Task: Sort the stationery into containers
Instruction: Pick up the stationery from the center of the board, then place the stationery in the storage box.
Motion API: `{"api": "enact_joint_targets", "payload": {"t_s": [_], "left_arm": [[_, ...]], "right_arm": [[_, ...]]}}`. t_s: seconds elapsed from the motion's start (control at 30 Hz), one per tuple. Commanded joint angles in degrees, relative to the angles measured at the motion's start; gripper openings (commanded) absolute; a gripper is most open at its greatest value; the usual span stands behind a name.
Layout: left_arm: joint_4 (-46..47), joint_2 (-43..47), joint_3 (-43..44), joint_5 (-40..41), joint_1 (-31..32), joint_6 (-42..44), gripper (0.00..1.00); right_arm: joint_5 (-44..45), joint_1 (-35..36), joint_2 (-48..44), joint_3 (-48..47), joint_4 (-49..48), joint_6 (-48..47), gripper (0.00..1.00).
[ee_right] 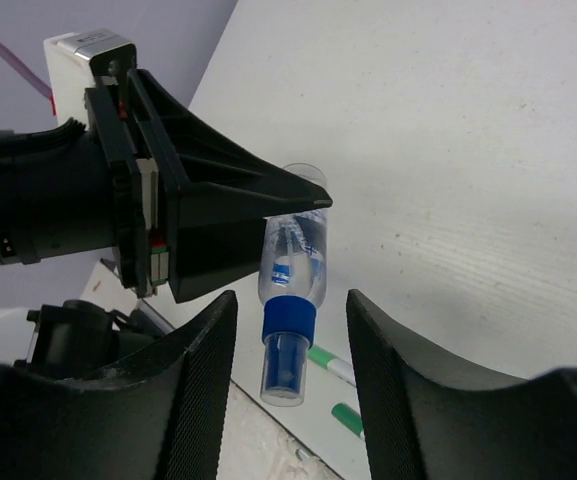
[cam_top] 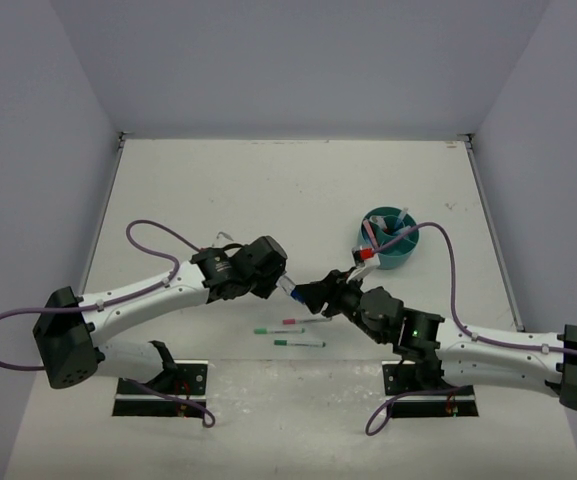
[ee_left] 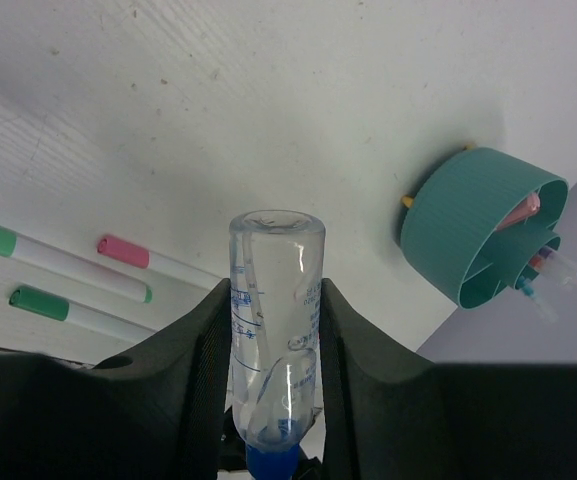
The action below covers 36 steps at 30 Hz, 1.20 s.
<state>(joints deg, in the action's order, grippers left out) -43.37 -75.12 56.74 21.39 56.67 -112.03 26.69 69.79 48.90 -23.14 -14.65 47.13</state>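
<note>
While the clear tube (ee_right: 293, 262) hangs in mid-air between both arms, the chief hazard is a drop at the exchange. The left tool (ee_left: 275, 292) is clamped on the tube's clear body. The right tool (ee_right: 291, 300) is open, its jaws standing either side of the blue cap (ee_right: 288, 328) with a visible gap on each flank and no contact. Should the left let go before the right has a firm hold, the tube would fall to the worktop (cam_top: 268, 180). The cap end is narrow and round, so an off-centre pinch could, in my judgement, squeeze it out sideways. The tube is tilted, cap toward the right tool, clear of the surface. Beneath it lie two green-capped pens (ee_left: 63, 262) and a pink-capped pen (ee_left: 153, 262), unsorted, where a fallen tube might roll. Farther off stands the teal cup (ee_left: 468, 235), already holding several items.
</note>
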Motion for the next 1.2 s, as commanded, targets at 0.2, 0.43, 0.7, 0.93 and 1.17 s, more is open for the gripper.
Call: {"api": "enact_joint_targets", "payload": {"t_s": [0.2, 0.43, 0.7, 0.93, 1.17], "left_arm": [[1.83, 0.07, 3.82, 3.23, 0.19, -10.77, 0.00], [2.84, -0.14, 3.94, 2.86, 0.19, -10.34, 0.00], [4.67, -0.27, 3.28, 0.90, 0.28, -9.30, 0.00], [6.99, -0.03, 1.98, -0.56, 0.37, -9.17, 0.00], [12.64, 1.75, -1.39, 0.66, 0.42, -6.93, 0.06]], "right_arm": [[5.18, 1.52, 0.50, -1.99, 1.53, 4.76, 0.56], [5.00, 1.79, 2.95, -2.15, 0.04, 5.75, 0.53], [7.12, 1.78, 4.11, -1.89, -0.45, 7.64, 0.36], [7.59, 1.84, 3.48, -2.70, -0.21, 7.19, 0.24], [8.33, 0.97, 1.19, -2.58, 2.18, 4.45, 0.00]]}}
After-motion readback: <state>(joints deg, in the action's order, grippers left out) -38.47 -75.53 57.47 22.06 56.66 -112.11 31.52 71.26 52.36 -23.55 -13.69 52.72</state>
